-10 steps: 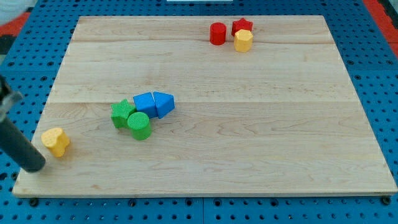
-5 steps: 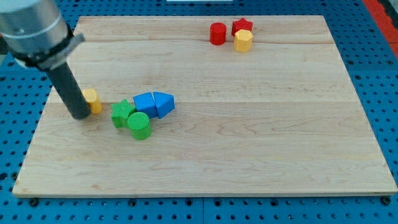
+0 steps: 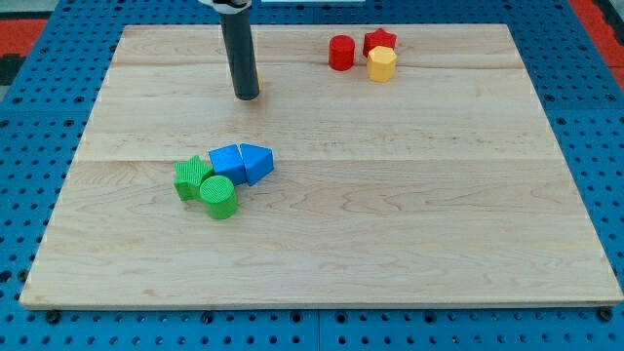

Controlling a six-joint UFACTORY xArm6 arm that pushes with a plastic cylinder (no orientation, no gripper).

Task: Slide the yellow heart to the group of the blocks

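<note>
In the camera view, my tip (image 3: 247, 97) is resting on the pale wooden board (image 3: 390, 214), above the four-block group; the smooth dark rod has no jaws. The yellow heart (image 3: 257, 80) is hiding almost wholly behind the rod, only a sliver showing at its right edge. Below, a ridged green star (image 3: 191, 177) and green cylinder (image 3: 218, 196) are touching two blue blocks (image 3: 241, 162). Right of the rod, a red cylinder (image 3: 340, 53), red star (image 3: 380, 41) and yellow hexagonal block (image 3: 381, 63) are clustering.

yellow heart (image 3: 257, 80), mostly hidden behind rod, upper board
</note>
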